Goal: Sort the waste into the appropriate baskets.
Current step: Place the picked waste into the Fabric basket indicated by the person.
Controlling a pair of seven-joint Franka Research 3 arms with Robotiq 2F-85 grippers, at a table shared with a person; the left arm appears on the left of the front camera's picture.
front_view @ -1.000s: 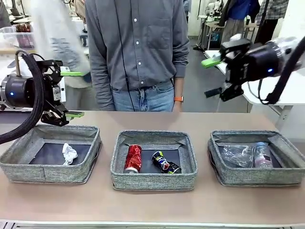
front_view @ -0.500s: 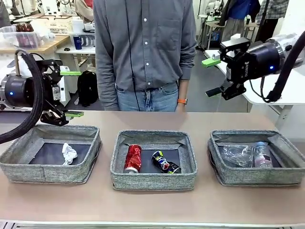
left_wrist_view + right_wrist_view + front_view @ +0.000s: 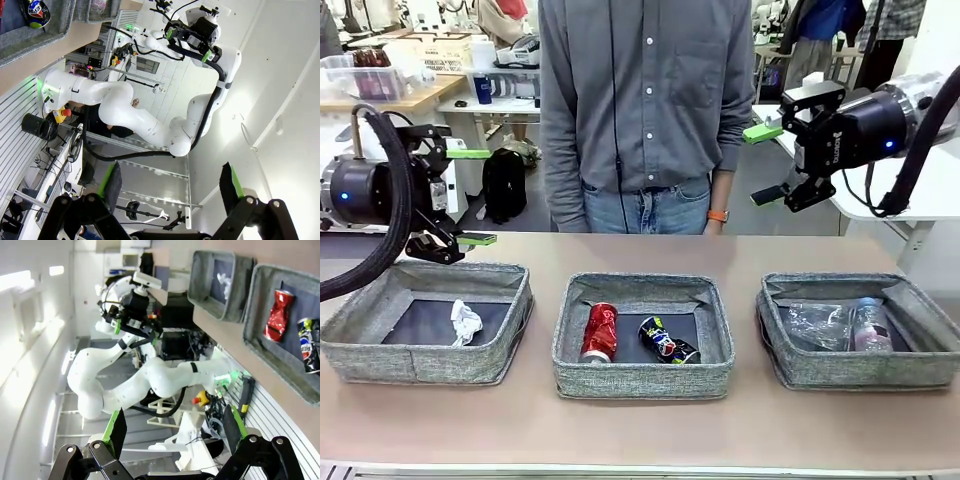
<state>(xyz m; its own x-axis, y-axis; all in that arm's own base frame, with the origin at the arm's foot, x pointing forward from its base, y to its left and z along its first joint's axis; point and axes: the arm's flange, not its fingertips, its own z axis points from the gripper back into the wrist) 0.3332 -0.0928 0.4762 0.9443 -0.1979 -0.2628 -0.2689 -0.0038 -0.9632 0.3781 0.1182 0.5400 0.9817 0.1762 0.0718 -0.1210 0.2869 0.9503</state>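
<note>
Left basket: the left basket (image 3: 425, 322) sits near the left edge of the tabletop (image 3: 640, 430). The white paper wad (image 3: 466, 322) lies on its dark floor, a bit right of the middle.
Middle basket: the middle basket (image 3: 642, 335) holds the red can (image 3: 599, 331) and the blue-and-yellow can (image 3: 667, 340), side by side. Both lie flat. The red can's long side runs from the near edge to the far edge; the blue one lies slanted.
Right basket: the right basket (image 3: 860, 330) near the right edge holds the clear plastic wrapper (image 3: 812, 326) and the small water bottle (image 3: 869, 326), close together.
Left gripper: the left gripper (image 3: 472, 197) hangs in the air over the far left corner. Its jaws are wide apart and hold nothing. The paper wad is below it, toward the near edge.
Right gripper: the right gripper (image 3: 765, 163) is high over the far right edge, jaws wide apart, nothing in them. The wrapper and bottle lie below it, toward the near edge.
Work left: every piece seems to be in a basket, so the sorting looks finished.
</note>
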